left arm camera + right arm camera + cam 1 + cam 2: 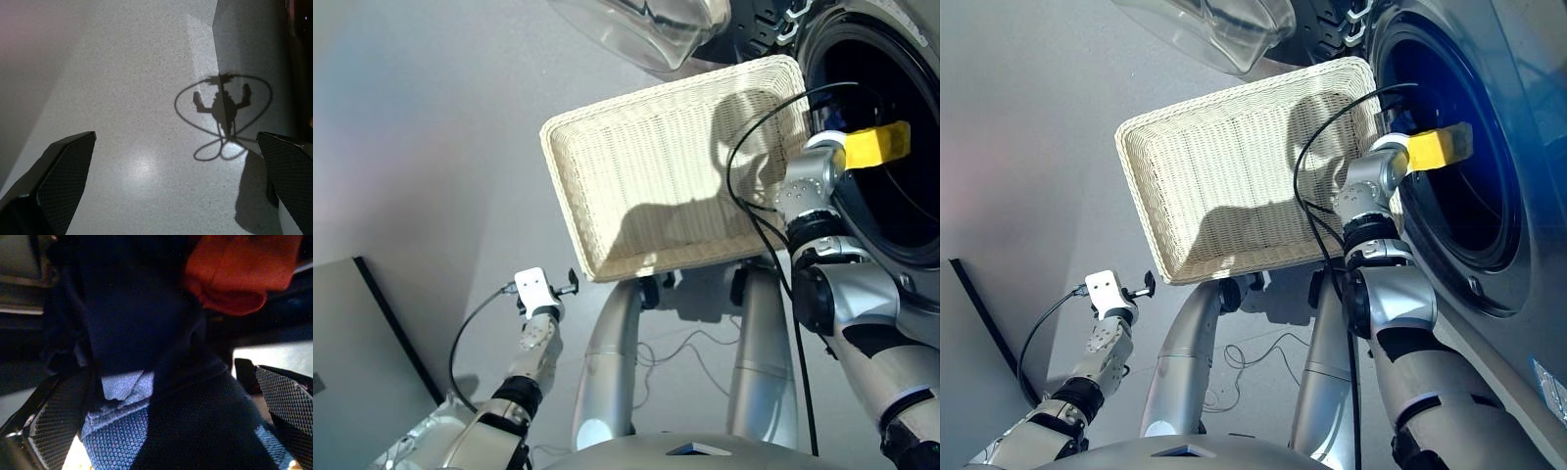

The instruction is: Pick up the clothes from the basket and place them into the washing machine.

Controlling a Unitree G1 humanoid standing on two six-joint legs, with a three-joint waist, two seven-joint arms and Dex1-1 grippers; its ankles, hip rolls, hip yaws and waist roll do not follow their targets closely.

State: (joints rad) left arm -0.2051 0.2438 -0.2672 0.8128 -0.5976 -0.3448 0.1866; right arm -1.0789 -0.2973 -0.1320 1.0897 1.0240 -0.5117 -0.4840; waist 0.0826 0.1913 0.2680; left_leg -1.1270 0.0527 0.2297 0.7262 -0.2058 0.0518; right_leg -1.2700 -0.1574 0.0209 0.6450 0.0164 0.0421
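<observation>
We find the basket (pixel 646 176) bare of garments, so we judge the step in hand to be the delivery of the last of the clothes into the washing machine (pixel 1459 196). Our right arm reaches forward past the basket's near corner, its wrist at the rim of the drum mouth and its right tool (pixel 161 431) inside the dark opening, out of sight from the head views. The right wrist view shows that tool's two fingers spread wide with a navy blue garment (pixel 132 328) lying between them and draped over them; whether the fingers pinch it or it merely rests there we cannot tell. A coral-red garment (pixel 239 274) lies just beyond it, touching it, apparently already in the drum. The black garment we cannot make out. To do this step well, we should carry the tool deep enough that the cloth falls clear of the drum lip, let it drop off both fingers fully, and draw the arm back straight so no fabric trails out and the loose cable along the forearm does not catch on the basket. Our left arm hangs low and bent beside the body, well apart from the basket, its left tool (pixel 176 181) open wide and empty above the floor (pixel 122 73).
</observation>
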